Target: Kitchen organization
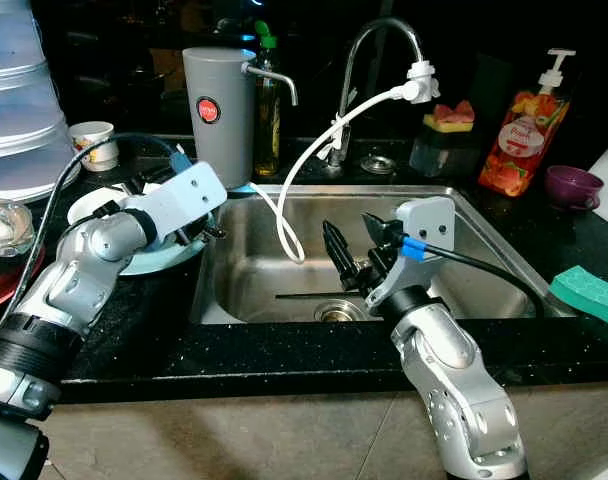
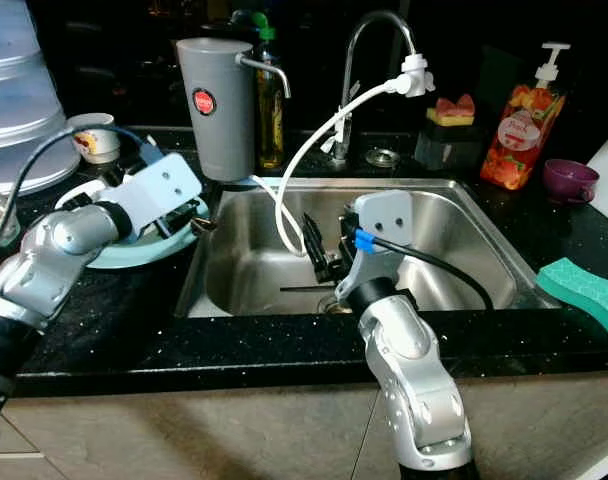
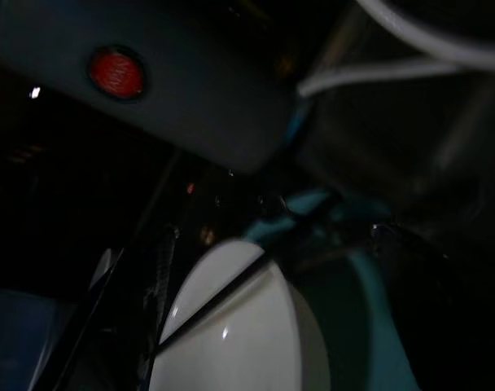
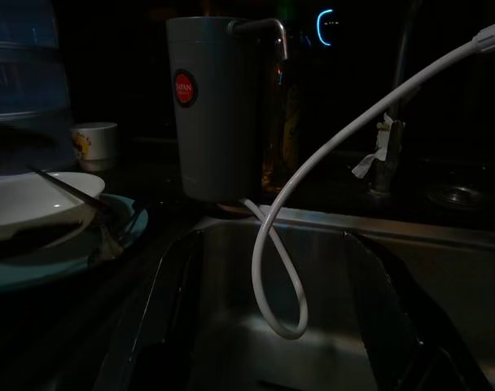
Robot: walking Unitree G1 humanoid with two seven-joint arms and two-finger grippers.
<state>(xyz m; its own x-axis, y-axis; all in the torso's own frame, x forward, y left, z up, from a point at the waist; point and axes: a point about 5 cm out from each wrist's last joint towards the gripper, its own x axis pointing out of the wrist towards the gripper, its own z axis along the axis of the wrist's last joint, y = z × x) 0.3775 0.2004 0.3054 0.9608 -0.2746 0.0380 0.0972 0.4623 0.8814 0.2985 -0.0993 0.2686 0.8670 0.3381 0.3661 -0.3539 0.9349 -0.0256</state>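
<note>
The right gripper (image 1: 352, 255) has its 2 black fingers spread apart with nothing between them; in the right wrist view they stand wide on either side of the white hose (image 4: 313, 204). For the left gripper (image 1: 199, 232), you cannot tell from these pictures whether the fingers are apart or together, as they are dark and partly hidden under its white housing.

The right gripper hangs over the steel sink (image 1: 484, 215), above the drain (image 1: 336, 312), pointing toward the left wall of the basin. The hose loops down into the basin from the faucet (image 1: 379, 40) just beside it.

The left gripper sits over the counter (image 1: 164, 310) at the sink's left edge, right above a stack of dishes: a white bowl (image 4: 36, 199) resting on a light blue plate (image 1: 159, 262). A thin dark utensil (image 4: 64, 189) lies across the white bowl.

Behind the dishes stands a grey water filter (image 1: 219, 105) with a red badge. A soap bottle (image 1: 522, 125), purple cup (image 1: 572, 185) and green sponge (image 1: 589, 295) lie on the counter to the right of the sink.
</note>
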